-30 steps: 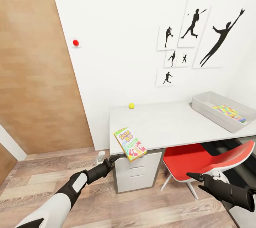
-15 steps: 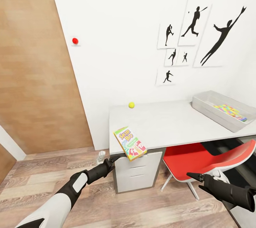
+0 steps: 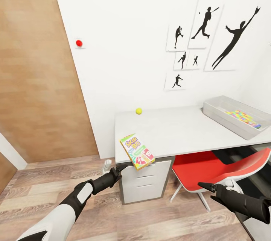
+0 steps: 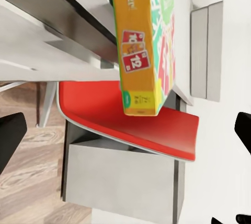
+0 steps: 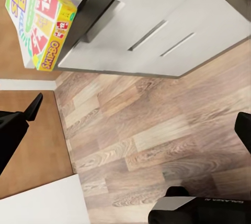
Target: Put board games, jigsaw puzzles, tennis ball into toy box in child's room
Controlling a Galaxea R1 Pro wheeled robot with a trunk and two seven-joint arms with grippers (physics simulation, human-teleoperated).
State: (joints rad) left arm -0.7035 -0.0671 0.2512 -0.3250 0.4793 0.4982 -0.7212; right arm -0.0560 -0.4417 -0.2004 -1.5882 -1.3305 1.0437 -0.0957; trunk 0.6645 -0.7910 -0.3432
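Fingers of the left gripper [image 3: 119, 168] stand apart with nothing between them, poised just below the front edge of the table [image 3: 177, 130]; the right gripper [image 3: 206, 187], low beside the red chair [image 3: 222, 171], is likewise spread and empty. The Skip-Bo box [image 3: 137, 151] lies at the table's near corner, part of it overhanging the edge (the left wrist view looks along its yellow end [image 4: 140, 77]). The tennis ball [image 3: 139, 111] rests near the wall; the toy box [image 3: 220, 109], well apart at the far end, already holds a jigsaw puzzle [image 3: 242, 118]. Step in hand, by judgement: reaching for the Skip-Bo box. Next, the left fingers should straddle the overhanging end and close without tipping it off.
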